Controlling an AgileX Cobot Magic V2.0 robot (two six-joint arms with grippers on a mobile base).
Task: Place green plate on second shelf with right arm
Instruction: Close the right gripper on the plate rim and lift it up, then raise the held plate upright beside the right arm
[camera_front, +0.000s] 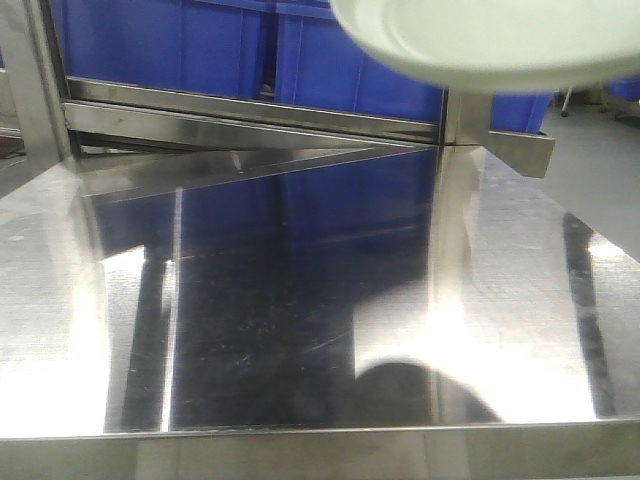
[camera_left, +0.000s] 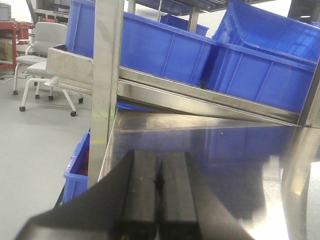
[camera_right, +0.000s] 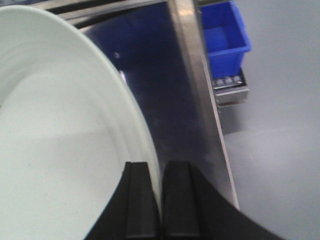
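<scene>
The pale mint-green plate (camera_right: 55, 145) fills the left of the right wrist view. My right gripper (camera_right: 160, 172) is shut on its rim, one black finger inside the plate and one outside. In the front view the plate (camera_front: 480, 45) hangs at the top right, above the shiny steel shelf (camera_front: 300, 300); the gripper itself is out of that view. My left gripper (camera_left: 159, 172) is shut and empty, low over the left part of the steel shelf (camera_left: 225, 150).
Blue plastic bins (camera_front: 200, 45) stand on the sloped steel rack behind the shelf. A steel upright post (camera_left: 107, 75) stands at the shelf's left edge. A blue bin (camera_right: 222, 27) sits on the floor to the right, and office chairs (camera_left: 42, 45) far left.
</scene>
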